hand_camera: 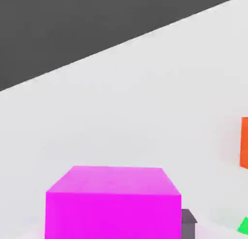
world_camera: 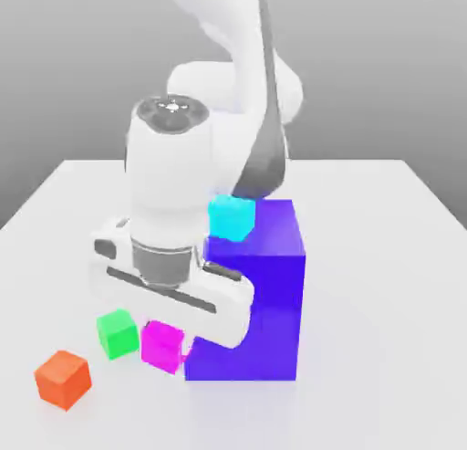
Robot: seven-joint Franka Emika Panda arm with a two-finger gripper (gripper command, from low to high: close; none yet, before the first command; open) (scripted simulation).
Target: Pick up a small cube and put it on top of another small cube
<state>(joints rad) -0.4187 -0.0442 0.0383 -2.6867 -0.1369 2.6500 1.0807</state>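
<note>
Nearest the camera, an orange-red cube [world_camera: 63, 378] was left untouched while the gripper [world_camera: 175, 348], its fingers around the small magenta cube [world_camera: 163, 344], was seemingly grasping it, whether lifted or not impossible to tell, beside the blue-violet block [world_camera: 258, 298].

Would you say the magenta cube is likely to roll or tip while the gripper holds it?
Probably not: the magenta cube has flat faces and is held between the fingers, whether or not it is clear of the table, so rolling seems unlikely. Its sharp, straight edges suggest it is rigid. It looks small beside the blue block, so likely light.
</note>
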